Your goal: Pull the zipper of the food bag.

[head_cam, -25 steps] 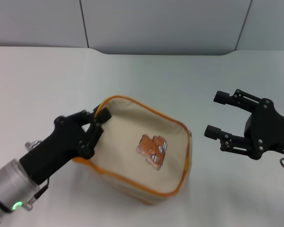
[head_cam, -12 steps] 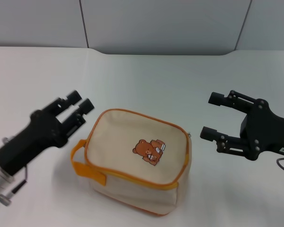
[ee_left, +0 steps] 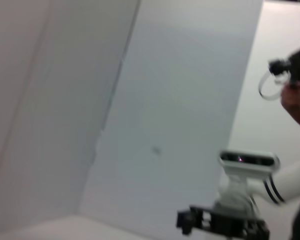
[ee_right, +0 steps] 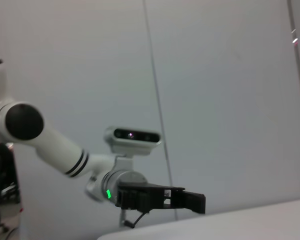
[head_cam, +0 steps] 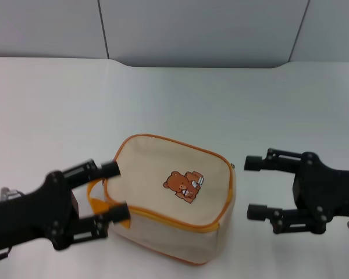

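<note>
The food bag, beige canvas with orange piping and a brown bear print, stands on the white table. Its zipper runs as a thin orange line around the top rim, and a tiny grey pull shows at the right corner. My left gripper is open at the bag's left end, one finger on each side of the orange strap. My right gripper is open just right of the bag, level with it and apart from it. Neither wrist view shows the bag.
The white table ends at a grey panelled wall behind. The left wrist view shows the right arm's gripper far off. The right wrist view shows the left arm's gripper far off.
My left gripper let go of the bag's left rim, drew back, then came down with its fingers around the strap end. The bag settled flat. My right gripper moved lower, toward the bag.
</note>
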Robot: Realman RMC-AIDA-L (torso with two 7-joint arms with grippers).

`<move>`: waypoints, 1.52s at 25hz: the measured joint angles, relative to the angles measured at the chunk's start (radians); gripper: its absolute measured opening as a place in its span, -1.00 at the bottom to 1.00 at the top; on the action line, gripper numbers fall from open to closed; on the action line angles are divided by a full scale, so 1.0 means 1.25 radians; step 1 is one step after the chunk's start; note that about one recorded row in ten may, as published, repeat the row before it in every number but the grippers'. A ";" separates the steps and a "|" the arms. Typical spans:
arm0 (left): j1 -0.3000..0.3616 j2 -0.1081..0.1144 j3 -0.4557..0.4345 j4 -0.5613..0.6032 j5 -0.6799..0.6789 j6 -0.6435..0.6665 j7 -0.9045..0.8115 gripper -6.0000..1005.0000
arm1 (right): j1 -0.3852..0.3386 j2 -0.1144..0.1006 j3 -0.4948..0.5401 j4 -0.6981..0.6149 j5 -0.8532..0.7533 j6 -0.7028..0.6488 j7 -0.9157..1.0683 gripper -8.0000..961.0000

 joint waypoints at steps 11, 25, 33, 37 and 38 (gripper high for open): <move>-0.011 0.001 0.001 0.015 0.060 -0.006 0.006 0.60 | 0.003 0.004 -0.037 -0.002 -0.001 0.007 0.007 0.65; -0.011 0.001 0.003 0.036 0.062 -0.006 0.006 0.60 | 0.002 0.006 -0.039 0.002 -0.001 0.014 0.008 0.65; -0.011 0.008 0.003 0.052 0.062 -0.003 -0.001 0.60 | 0.002 0.006 -0.039 0.003 -0.001 0.019 0.009 0.65; -0.012 0.009 0.003 0.057 0.062 -0.004 -0.003 0.60 | 0.000 0.006 -0.039 0.003 -0.001 0.020 0.009 0.65; -0.012 0.009 0.003 0.057 0.062 -0.004 -0.003 0.60 | 0.000 0.006 -0.039 0.003 -0.001 0.020 0.009 0.65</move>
